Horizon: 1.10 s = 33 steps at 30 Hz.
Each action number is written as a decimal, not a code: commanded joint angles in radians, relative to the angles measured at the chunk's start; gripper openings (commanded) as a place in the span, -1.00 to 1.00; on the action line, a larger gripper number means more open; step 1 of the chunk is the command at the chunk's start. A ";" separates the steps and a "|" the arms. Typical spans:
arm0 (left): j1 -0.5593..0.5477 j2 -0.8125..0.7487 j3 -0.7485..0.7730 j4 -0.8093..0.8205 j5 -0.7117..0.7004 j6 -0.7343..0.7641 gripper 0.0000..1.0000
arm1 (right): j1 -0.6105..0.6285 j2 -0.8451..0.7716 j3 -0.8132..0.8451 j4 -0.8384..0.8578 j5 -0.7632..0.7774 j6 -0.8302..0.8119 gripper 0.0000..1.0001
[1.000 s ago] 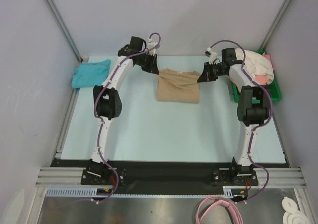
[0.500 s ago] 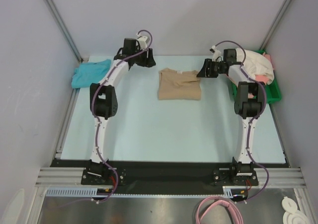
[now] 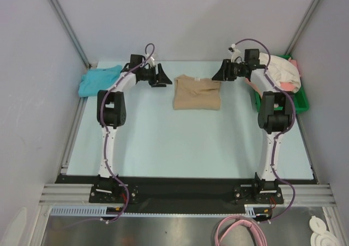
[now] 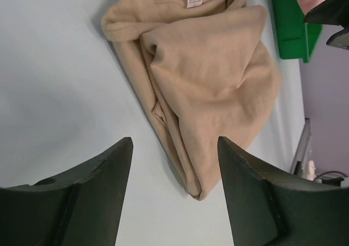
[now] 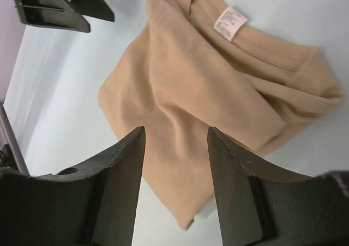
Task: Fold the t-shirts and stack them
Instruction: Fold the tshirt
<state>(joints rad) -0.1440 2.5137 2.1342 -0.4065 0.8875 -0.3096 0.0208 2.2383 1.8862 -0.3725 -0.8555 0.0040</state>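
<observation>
Hovering either side of the tan shirt point(image 3: 197, 92), left gripper point(image 3: 161, 76) and right gripper point(image 3: 217, 74) are both standing apart, empty. Fold is looking loose; pinching only the top layer is risking undoing it.

Tan t-shirt point(image 3: 197, 92) lies folded, label up; teal t-shirt point(image 3: 100, 80) folded far left.

You get no readable text here. The only label is a white tag point(image 5: 230, 23) in the tan t-shirt point(image 5: 202, 109) neck, upper right of the right wrist view, and its print is too small to read.
</observation>
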 commanded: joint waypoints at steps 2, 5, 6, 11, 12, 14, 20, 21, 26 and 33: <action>0.001 0.049 0.043 0.080 0.125 -0.128 0.40 | 0.039 0.060 0.068 -0.068 -0.042 -0.001 0.08; 0.001 0.077 0.047 0.097 0.137 -0.158 0.39 | 0.054 0.073 0.070 -0.068 -0.021 -0.029 0.08; -0.002 0.083 0.050 0.107 0.137 -0.167 0.39 | 0.057 0.081 0.073 -0.068 -0.007 -0.032 0.08; -0.020 0.125 0.081 0.100 0.130 -0.190 0.38 | 0.080 0.148 0.116 -0.108 0.065 -0.071 0.07; -0.028 0.140 0.088 0.098 0.130 -0.195 0.39 | 0.085 0.158 0.134 -0.111 0.093 -0.068 0.07; -0.037 0.152 0.093 0.103 0.133 -0.204 0.36 | 0.087 0.182 0.158 -0.114 0.111 -0.061 0.07; -0.066 0.189 0.105 0.117 0.142 -0.238 0.26 | 0.087 0.267 0.295 -0.123 0.144 -0.038 0.07; -0.069 0.191 0.105 0.121 0.143 -0.244 0.25 | 0.085 0.277 0.306 -0.117 0.138 -0.023 0.07; -0.075 0.200 0.099 0.138 0.153 -0.267 0.15 | 0.084 0.293 0.347 -0.062 0.124 0.028 0.08; -0.074 0.183 0.081 0.124 0.160 -0.250 0.00 | 0.088 0.336 0.423 -0.098 0.116 0.030 0.09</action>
<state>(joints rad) -0.2138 2.6972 2.2089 -0.2718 1.0313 -0.5701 0.1066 2.5626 2.2765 -0.4770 -0.7357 0.0204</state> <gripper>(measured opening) 0.504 0.544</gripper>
